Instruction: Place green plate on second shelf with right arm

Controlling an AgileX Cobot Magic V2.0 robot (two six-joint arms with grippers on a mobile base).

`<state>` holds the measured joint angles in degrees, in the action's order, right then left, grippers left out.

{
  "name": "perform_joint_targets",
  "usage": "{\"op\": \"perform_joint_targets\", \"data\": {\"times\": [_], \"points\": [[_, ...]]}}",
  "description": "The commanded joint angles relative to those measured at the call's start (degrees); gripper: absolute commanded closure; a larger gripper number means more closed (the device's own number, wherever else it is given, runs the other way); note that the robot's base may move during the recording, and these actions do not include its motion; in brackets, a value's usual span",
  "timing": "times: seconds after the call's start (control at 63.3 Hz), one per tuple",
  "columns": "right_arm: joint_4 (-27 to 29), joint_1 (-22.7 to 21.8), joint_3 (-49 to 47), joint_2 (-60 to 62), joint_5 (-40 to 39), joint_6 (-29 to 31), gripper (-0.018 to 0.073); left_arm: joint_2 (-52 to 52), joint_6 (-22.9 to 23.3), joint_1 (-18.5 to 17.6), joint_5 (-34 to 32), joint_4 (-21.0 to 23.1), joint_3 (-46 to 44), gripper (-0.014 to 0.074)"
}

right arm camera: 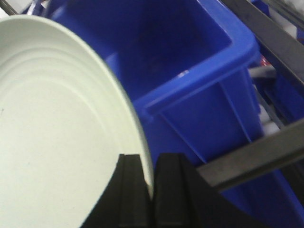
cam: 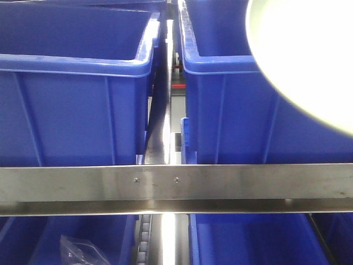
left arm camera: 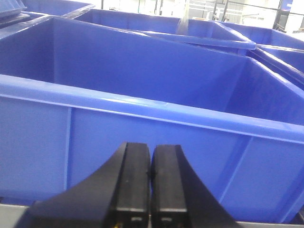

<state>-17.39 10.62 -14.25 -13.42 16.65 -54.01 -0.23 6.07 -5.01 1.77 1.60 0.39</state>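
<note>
Black right end effector [right arm camera: 153, 176]: its two fingers are pinching the rim of the green plate [right arm camera: 57, 133], one finger on each side of the edge.
Black left end effector [left arm camera: 151, 153]: the fingers are pressed together and hold nothing; it is low in front of the wall of a blue bin [left arm camera: 142, 123].
Green plate, place: it is in the air, at the upper right of the front view [cam: 309, 49], before and above the upper right bin [cam: 231, 110]. It rests on nothing.
Green plate, direction: from the pinched edge it reaches up and to the left in the right wrist view. The hollow face with its faint rings is turned to that camera. It is round, so there is no long axis; the exact tilt I cannot tell.
Surface: a shelf with a steel rail [cam: 176, 182] across the front. Two blue bins stand on it, the upper left bin [cam: 71, 110] and the upper right one, with a narrow gap between them.
Lower level: more blue bins under the rail; a clear plastic bag [cam: 77, 249] lies in the left one.
Room: behind the bins the left wrist view shows bright light and dark frames, too blurred to name.
</note>
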Motion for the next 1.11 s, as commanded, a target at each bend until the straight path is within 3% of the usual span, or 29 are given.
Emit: {"op": "perform_joint_targets", "data": {"times": [0.0, 0.269, 0.427, 0.537, 0.664, 0.838, 1.011, 1.091], "points": [[-1.59, -0.42, -1.89, -0.64, -10.32, -0.03, 0.0505, -1.05, 0.19, -0.40, -5.08, 0.47, 2.34, 0.0466], [-1.59, -0.42, -1.89, -0.64, -16.08, -0.10, 0.0505, -1.05, 0.19, -0.40, -5.08, 0.47, 2.34, 0.0466], [-1.04, -0.42, -2.02, -1.70, -24.67, -0.10, 0.0505, -1.05, 0.19, -0.40, -5.08, 0.47, 2.34, 0.0466], [3.55, -0.42, -3.67, -7.09, -24.68, -0.10, 0.0505, -1.05, 0.19, -0.40, -5.08, 0.47, 2.34, 0.0466], [4.26, -1.16, -7.26, -15.93, -28.25, 0.28, 0.0505, -1.05, 0.19, -0.40, -5.08, 0.47, 2.34, 0.0466], [4.80, -7.16, -16.54, -29.87, -38.77, 5.37, 0.0505, -1.05, 0.19, -0.40, -5.08, 0.47, 2.34, 0.0466], [4.96, -15.58, -26.50, -44.13, -39.51, 5.38, 0.0505, -1.05, 0.19, -0.40, -5.08, 0.47, 2.34, 0.0466], [3.15, -16.86, -29.61, -49.84, -40.66, 5.33, 0.0505, -1.05, 0.19, -0.40, -5.08, 0.47, 2.34, 0.0466]]}}
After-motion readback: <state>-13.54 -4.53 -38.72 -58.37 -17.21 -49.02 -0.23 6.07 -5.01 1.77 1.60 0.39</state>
